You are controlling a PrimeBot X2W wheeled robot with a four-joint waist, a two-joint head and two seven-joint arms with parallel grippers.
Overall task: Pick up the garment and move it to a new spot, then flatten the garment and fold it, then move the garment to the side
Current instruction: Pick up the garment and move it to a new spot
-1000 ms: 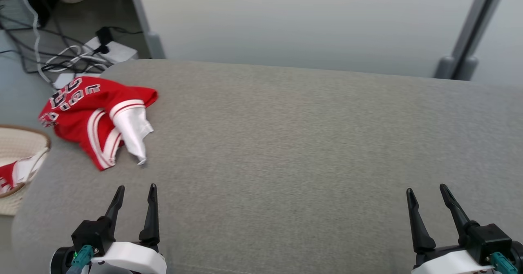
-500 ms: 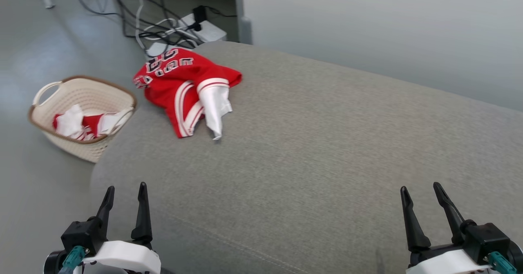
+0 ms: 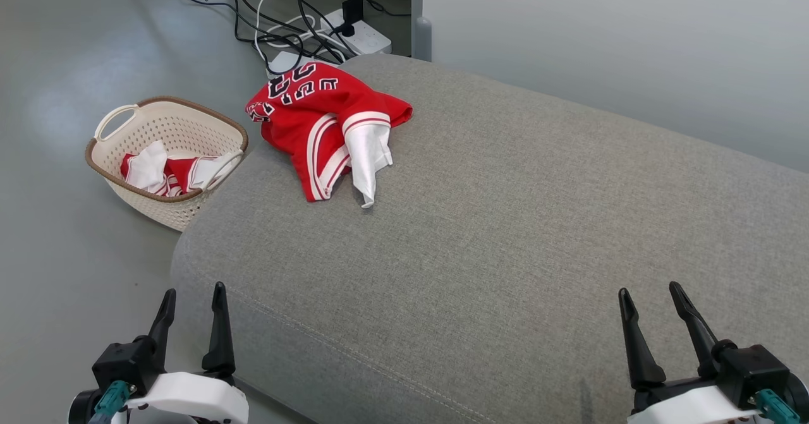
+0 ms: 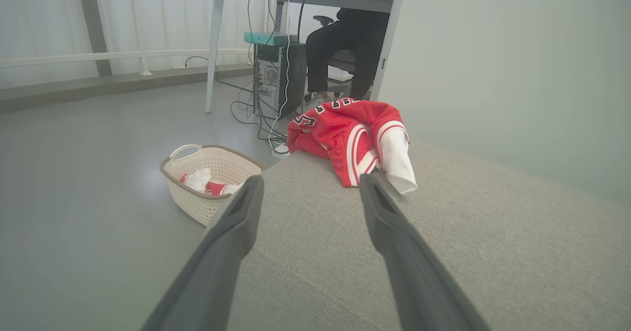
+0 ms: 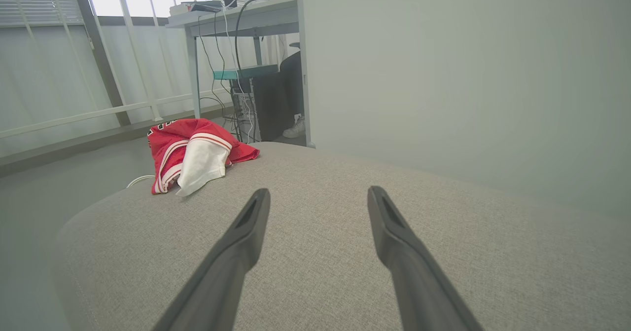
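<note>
I've just swung the head round to my left. Over the last second the whole picture slid, so the red and white garment (image 3: pixel 328 127), which was close to the frame's left edge, now sits up and left of centre. It has not moved on its own: it keeps the same crumpled heap, with the white panel flopped over the red, at the far left corner of the grey padded surface (image 3: pixel 505 253), and part of it hangs off the back edge above the cables (image 3: pixel 297 19) on the floor. The cream basket (image 3: pixel 145 206) with more red and white cloth in it has come fully into view on the floor, just beside that end.

Neither arm has done anything yet. The left claw (image 3: pixel 194 290) hangs open and empty off the near left corner, and the right claw (image 3: pixel 650 288) hangs open and empty over the near right side, well apart from the garment.

I'd say this means I'm only now properly lined up, and the pick-up hasn't begun. The left arm is the nearer one for the reach. With the cloth draped over the edge, I'd watch that a careless pull doesn't slide it to the floor
</note>
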